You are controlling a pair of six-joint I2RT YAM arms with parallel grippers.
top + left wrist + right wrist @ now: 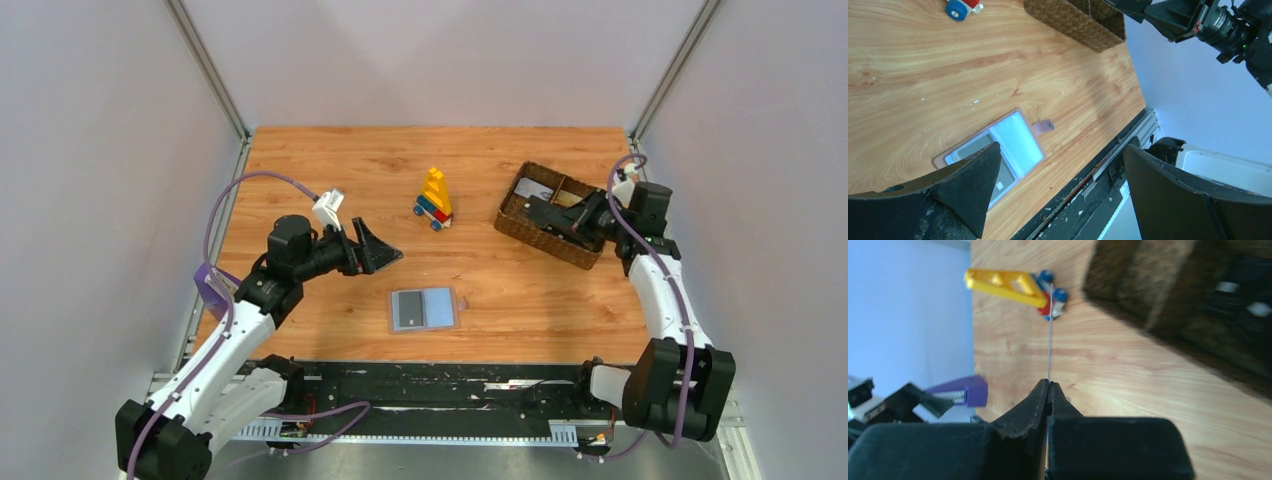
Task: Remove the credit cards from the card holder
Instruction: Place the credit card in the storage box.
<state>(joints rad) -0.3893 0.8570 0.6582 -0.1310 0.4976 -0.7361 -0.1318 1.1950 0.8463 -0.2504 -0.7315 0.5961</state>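
The card holder lies open and flat close to the table's near edge, just ahead of the black base rail, with bare wood on every side; the left gripper hovers to its far left, jaws spread wide and holding nothing; the right gripper hangs over the basket at the right, pinched together on a thin card seen edge-on; a block toy stands between them, well apart from both. The holder is thin, light blue and two-panelled, one panel showing grey, with a pinkish tab; the table is wood-grained; the basket is brown and woven.
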